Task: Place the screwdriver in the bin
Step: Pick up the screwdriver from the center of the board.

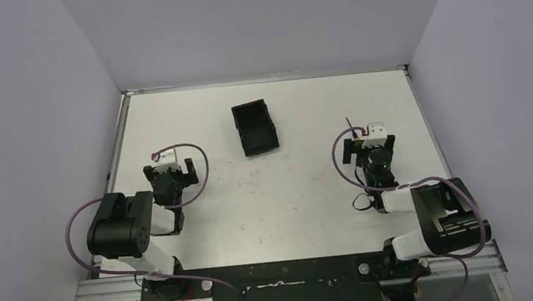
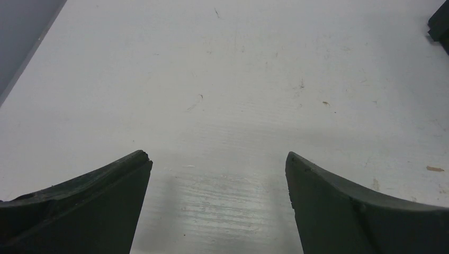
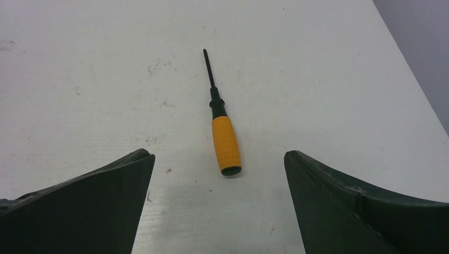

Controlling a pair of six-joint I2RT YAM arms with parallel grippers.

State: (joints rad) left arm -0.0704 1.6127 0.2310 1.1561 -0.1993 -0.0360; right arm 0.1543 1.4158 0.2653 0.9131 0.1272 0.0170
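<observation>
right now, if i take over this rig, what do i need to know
Left gripper: open, holding nothing, over the bare table.
Right gripper: open, lined up on the screwdriver, not gripping it.
Screwdriver: flat on the table just ahead of the right fingers, handle nearest, shaft pointing away.
Bin: far middle of the table, to the left of the right gripper, looks empty.
Done: approach only.
Left: grip the handle, lift, carry to the bin, release.
</observation>
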